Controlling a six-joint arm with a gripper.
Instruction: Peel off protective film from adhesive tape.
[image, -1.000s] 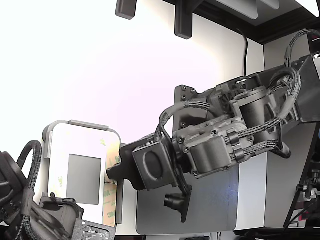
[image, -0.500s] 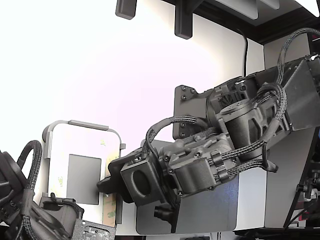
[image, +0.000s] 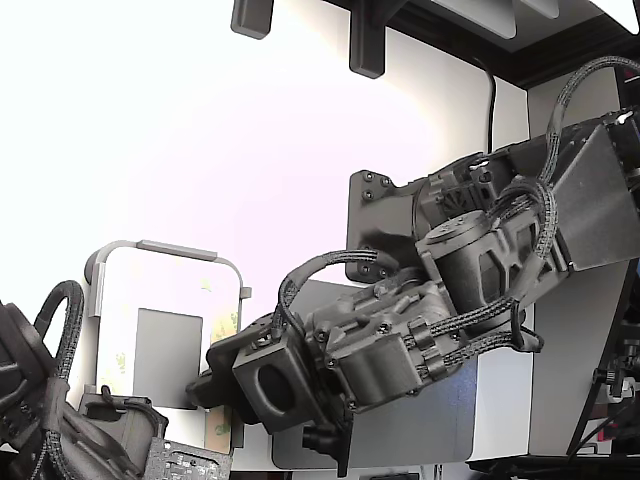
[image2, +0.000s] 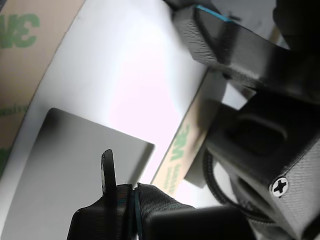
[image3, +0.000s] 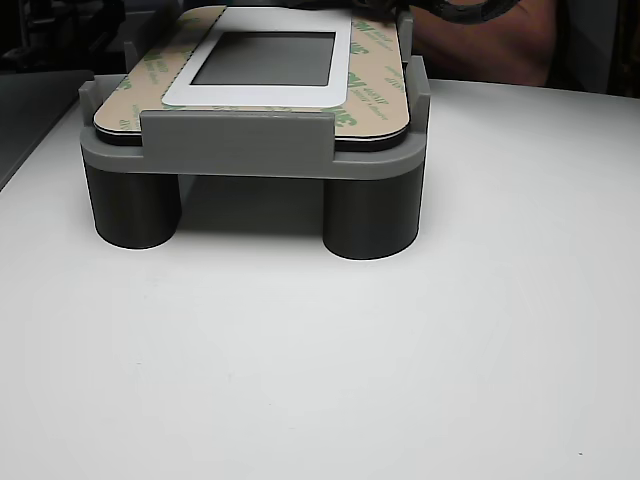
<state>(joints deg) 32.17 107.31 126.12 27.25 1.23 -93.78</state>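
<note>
Gripper (image2: 165, 145) down at the white panel (image2: 135, 75) — fingers closed together, by the protective film (image2: 181, 145) along the panel's edge, beside the grey patch (image2: 70, 170).

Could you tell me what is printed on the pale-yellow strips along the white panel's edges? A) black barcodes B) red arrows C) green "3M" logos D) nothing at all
C: the film running beside the white panel carries green "3M" lettering in the wrist view, and the other view shows the same green logos along the panel's edge strips.
</note>
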